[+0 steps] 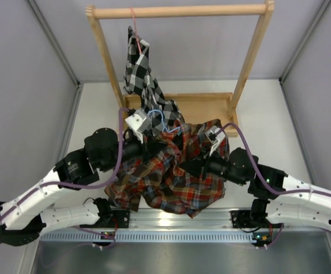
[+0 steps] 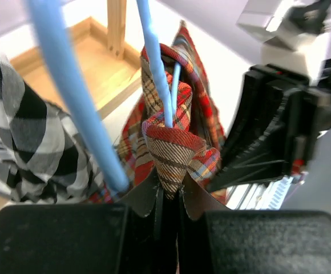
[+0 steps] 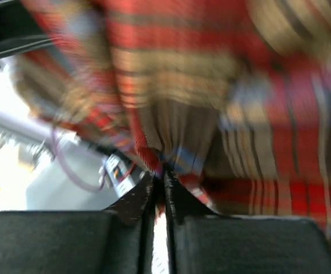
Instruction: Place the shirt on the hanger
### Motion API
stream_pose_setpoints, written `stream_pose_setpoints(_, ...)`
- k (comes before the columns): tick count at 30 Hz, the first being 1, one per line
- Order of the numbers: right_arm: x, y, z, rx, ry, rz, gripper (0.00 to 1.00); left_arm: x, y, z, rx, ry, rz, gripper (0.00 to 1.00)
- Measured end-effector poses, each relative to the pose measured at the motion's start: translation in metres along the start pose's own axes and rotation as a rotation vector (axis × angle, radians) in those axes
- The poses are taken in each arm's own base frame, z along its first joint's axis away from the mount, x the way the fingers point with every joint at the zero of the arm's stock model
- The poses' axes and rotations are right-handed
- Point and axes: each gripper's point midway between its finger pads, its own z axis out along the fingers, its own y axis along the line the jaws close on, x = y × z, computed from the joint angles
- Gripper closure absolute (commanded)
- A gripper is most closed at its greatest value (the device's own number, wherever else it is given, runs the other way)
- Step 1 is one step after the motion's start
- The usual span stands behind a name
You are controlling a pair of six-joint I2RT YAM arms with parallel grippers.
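Note:
The red plaid shirt [image 1: 174,177] hangs bunched between both arms above the table. The light-blue wire hanger [image 1: 157,119] pokes out of its top edge, just in front of the wooden rack's base. My left gripper [image 1: 154,145] is shut on a fold of the shirt [image 2: 174,151], with the hanger's wire [image 2: 154,63] running up through the cloth right beside the pinch [image 2: 171,191]. My right gripper [image 1: 189,165] is shut on another bunch of the shirt [image 3: 211,85]; its jaws [image 3: 164,178] pinch the fabric tightly. Most of the hanger's triangle is hidden inside the cloth.
A wooden rack [image 1: 177,10] stands at the back on a wooden base [image 1: 205,105]. A black-and-white checked shirt [image 1: 141,74] hangs from it on a pink-red hanger [image 1: 134,28], close to my left gripper. Grey walls close both sides. A metal rail [image 1: 171,218] runs along the near edge.

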Motion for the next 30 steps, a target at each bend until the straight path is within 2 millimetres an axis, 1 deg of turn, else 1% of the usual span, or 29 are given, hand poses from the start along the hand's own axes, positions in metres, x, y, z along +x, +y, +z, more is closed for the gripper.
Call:
stream_pose_setpoints(1,-0.003,-0.004,0.0,0.022,-0.02,0.004,0.75,-0.004,-0.003,-0.003,0.014,-0.018,-0.004,1.0)
stream_pose_setpoints(2,-0.006,-0.008,-0.004,0.042,-0.044,0.013,0.7,-0.01,-0.005,-0.006,0.029,-0.038,-0.007,1.0)
stream_pose_setpoints(5,-0.016,-0.012,-0.022,0.058,-0.108,0.021,0.64,-0.025,-0.013,-0.013,0.072,-0.102,-0.004,1.0)
stream_pose_setpoints(6,-0.022,-0.011,-0.03,0.055,-0.132,0.023,0.59,-0.028,-0.015,-0.016,0.089,-0.113,0.003,1.0)
stream_pose_setpoints(7,-0.03,-0.008,-0.041,0.043,-0.162,0.021,0.57,-0.029,-0.018,-0.018,0.11,-0.123,0.016,1.0)
stream_pose_setpoints(9,-0.037,-0.006,-0.063,0.028,-0.185,0.007,0.52,-0.023,-0.024,-0.023,0.153,-0.121,0.044,1.0)
stream_pose_setpoints(11,-0.043,-0.001,-0.087,-0.005,-0.2,-0.011,0.41,-0.014,-0.028,-0.026,0.195,-0.108,0.077,1.0)
stream_pose_setpoints(12,-0.047,0.004,-0.102,-0.033,-0.211,-0.026,0.33,-0.008,-0.031,-0.027,0.219,-0.096,0.092,1.0)
stream_pose_setpoints(14,-0.058,0.016,-0.126,-0.092,-0.238,-0.062,0.25,0.005,-0.038,-0.026,0.278,-0.064,0.12,1.0)
stream_pose_setpoints(15,-0.065,0.025,-0.14,-0.131,-0.248,-0.098,0.23,0.011,-0.044,-0.025,0.315,-0.044,0.131,1.0)
stream_pose_setpoints(18,-0.081,0.045,-0.159,-0.208,-0.262,-0.187,0.22,0.026,-0.059,-0.018,0.415,0.02,0.141,1.0)
stream_pose_setpoints(19,-0.085,0.051,-0.161,-0.224,-0.256,-0.218,0.22,0.032,-0.065,-0.014,0.451,0.052,0.138,1.0)
stream_pose_setpoints(21,-0.09,0.06,-0.157,-0.248,-0.233,-0.268,0.22,0.043,-0.075,-0.006,0.511,0.106,0.13,1.0)
stream_pose_setpoints(23,-0.091,0.068,-0.144,-0.262,-0.193,-0.316,0.22,0.055,-0.083,0.006,0.565,0.172,0.116,1.0)
stream_pose_setpoints(25,-0.081,0.07,-0.123,-0.273,-0.129,-0.36,0.22,0.067,-0.091,0.015,0.621,0.234,0.1,1.0)
stream_pose_setpoints(27,-0.07,0.068,-0.105,-0.272,-0.065,-0.388,0.22,0.076,-0.098,0.018,0.673,0.278,0.086,1.0)
stream_pose_setpoints(30,-0.06,0.068,-0.09,-0.282,-0.014,-0.408,0.23,0.083,-0.105,0.018,0.724,0.309,0.074,1.0)
